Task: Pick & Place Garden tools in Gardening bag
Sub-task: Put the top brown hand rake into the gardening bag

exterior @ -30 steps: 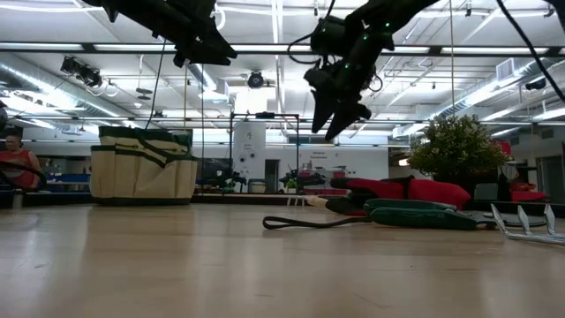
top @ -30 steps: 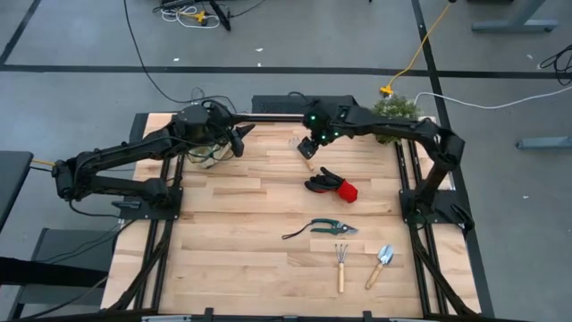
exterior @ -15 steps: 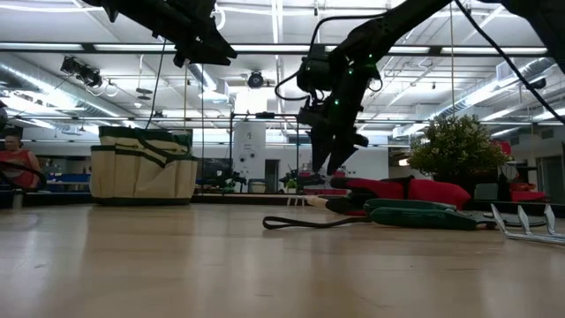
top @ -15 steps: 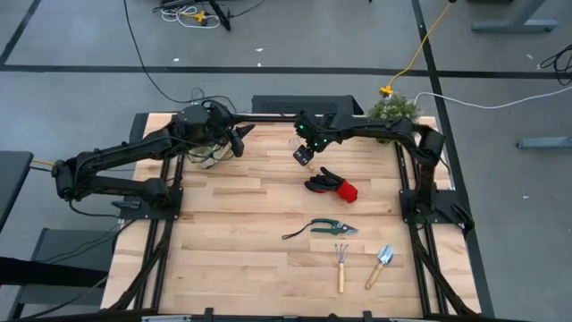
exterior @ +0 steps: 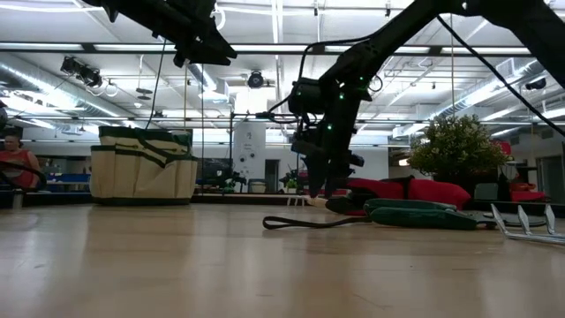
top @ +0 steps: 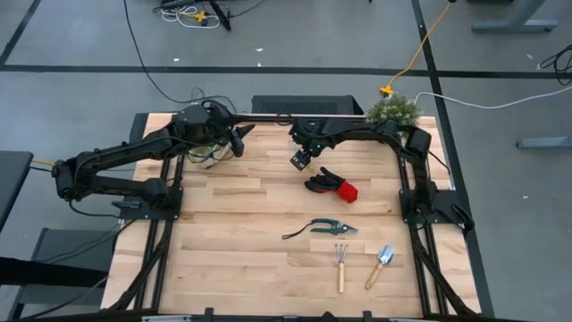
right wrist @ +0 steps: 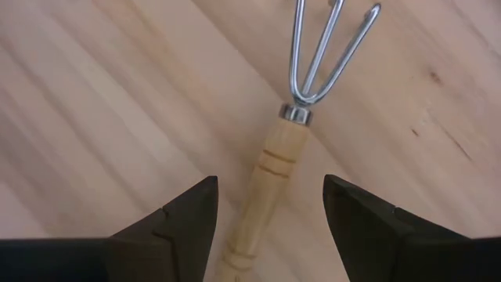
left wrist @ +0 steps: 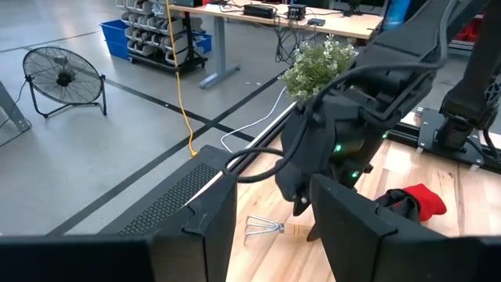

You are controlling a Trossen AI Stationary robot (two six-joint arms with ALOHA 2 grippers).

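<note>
Since a second ago your right hand [right wrist: 266, 223] dropped low over the wooden counter [top: 232, 250], fingers spread astride the fork [right wrist: 275, 157], while the left hand [top: 238, 141], part-open and empty, hovers by the bag [exterior: 143, 165].

Fork handle [right wrist: 262, 188] cut off below
</note>
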